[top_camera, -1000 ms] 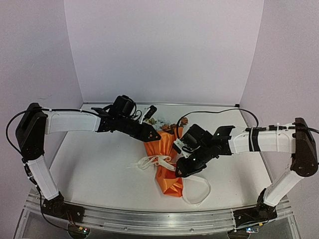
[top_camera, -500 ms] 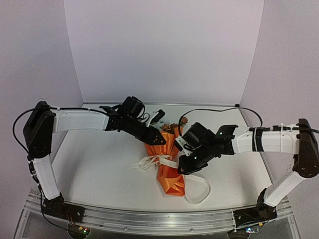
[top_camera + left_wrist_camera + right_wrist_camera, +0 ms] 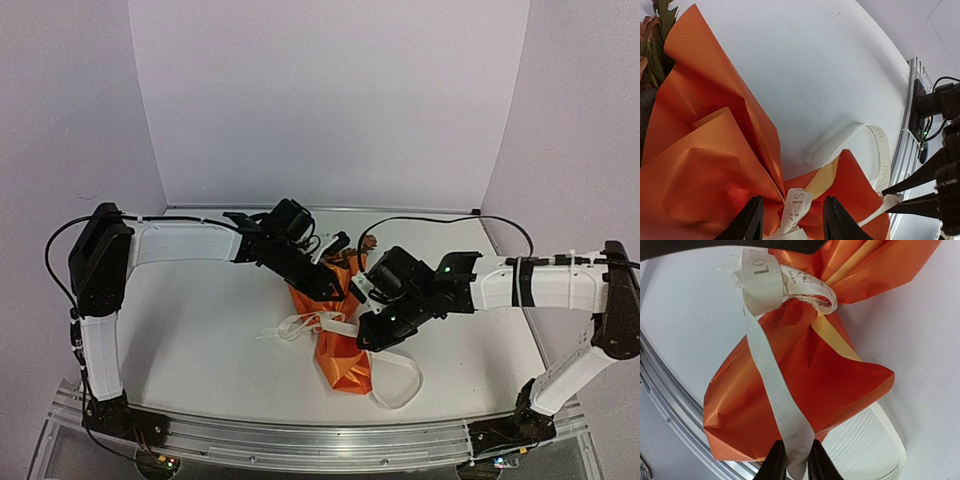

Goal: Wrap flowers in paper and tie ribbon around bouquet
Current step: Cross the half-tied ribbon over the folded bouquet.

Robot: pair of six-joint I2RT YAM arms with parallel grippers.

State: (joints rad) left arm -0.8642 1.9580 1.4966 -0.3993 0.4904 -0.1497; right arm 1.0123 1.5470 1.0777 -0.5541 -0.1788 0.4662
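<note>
1. The bouquet (image 3: pixel 338 340) lies on its side in the middle of the tabletop (image 3: pixel 200 330), narrow end towards the arm bases. The flowers (image 3: pixel 655 25) poke out at the far end, mostly hidden under the left arm.
2. We judge the wrapping done. The paper (image 3: pixel 805 375) is gathered into a cone, orange face out, with one yellow strip showing at a fold.
3. So we're in the tying step. The ribbon (image 3: pixel 775 390) goes round the cone's pinched waist and bunches into a loose loop there. A long slack bight of it lies on the tabletop beside the narrow end.
4. The right jaws are clamped on a tail of the ribbon. That tail runs from the waist down across the lower cone and straight into the grip.
5. The left jaws stand apart, one on each side of the waist. A short stub of ribbon rises between them, and we see no contact on either side.
6. Whether a real knot sits at the waist, we can't tell; it looks unfinished.
7. Next, we reckon the left jaws must close on that stub or pin the waist. Then the right tail can be drawn outward to cinch the loop.
8. Without that counter-hold the light bouquet would probably just slide, and the glossy paper could slip out of its gather.
</note>
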